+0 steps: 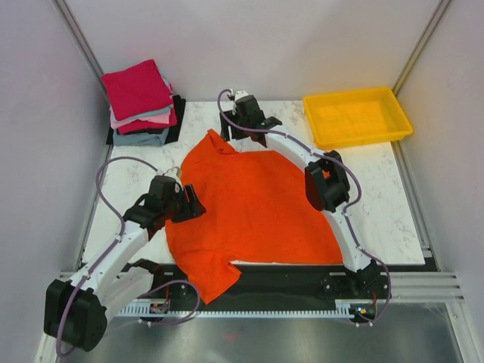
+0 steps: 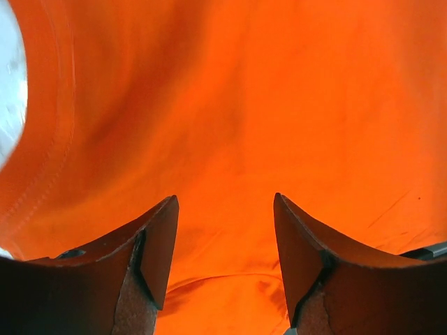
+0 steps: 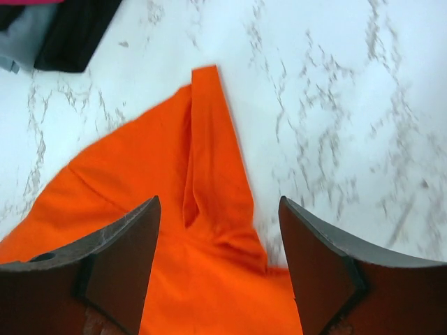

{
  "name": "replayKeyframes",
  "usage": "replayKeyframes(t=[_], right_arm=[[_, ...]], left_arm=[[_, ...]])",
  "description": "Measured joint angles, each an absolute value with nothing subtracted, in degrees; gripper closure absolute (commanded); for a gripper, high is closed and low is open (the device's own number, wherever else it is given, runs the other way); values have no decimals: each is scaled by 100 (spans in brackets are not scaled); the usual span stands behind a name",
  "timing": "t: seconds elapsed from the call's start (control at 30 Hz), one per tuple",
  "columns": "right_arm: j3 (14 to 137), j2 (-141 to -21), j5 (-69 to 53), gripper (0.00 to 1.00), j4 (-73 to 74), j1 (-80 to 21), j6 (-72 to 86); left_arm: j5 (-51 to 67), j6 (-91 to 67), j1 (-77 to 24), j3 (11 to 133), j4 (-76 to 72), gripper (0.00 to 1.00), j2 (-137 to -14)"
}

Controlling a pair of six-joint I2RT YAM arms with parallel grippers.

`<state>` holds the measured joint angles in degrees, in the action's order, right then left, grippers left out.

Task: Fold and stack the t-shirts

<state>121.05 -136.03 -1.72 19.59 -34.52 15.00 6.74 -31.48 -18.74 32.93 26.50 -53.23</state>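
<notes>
A bright orange-red t-shirt (image 1: 257, 212) lies spread flat across the middle of the marble table, one sleeve hanging over the near edge. My left gripper (image 1: 193, 206) is held above the shirt's left edge. Its jaws stand apart over the orange cloth (image 2: 244, 105), and the left gripper (image 2: 225, 199) grips nothing. My right gripper (image 1: 231, 134) is at the far sleeve (image 3: 209, 139), open, with the right gripper (image 3: 220, 200) hovering above the table beside that sleeve. Folded t-shirts (image 1: 140, 102) are stacked at the back left, crimson on top, then pink, grey-blue and black.
A yellow plastic tray (image 1: 355, 117) sits at the back right corner. Grey walls close in both sides. The folded stack's dark edge (image 3: 70, 28) shows at the top left of the right wrist view. Bare marble (image 3: 335, 105) lies to the right of the sleeve.
</notes>
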Motion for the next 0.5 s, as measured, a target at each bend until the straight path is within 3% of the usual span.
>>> replayKeyframes(t=[0.17,0.5], right_arm=[[13102,-14538,-333,27,1890,-3483,1332],[13187,-14901,-537,41,1841,-3645,1260]], left_arm=[[755,-3514,-1872,2692,2541,35,-5006],[718,-3913,-1879,2300,2355,36,-5022]])
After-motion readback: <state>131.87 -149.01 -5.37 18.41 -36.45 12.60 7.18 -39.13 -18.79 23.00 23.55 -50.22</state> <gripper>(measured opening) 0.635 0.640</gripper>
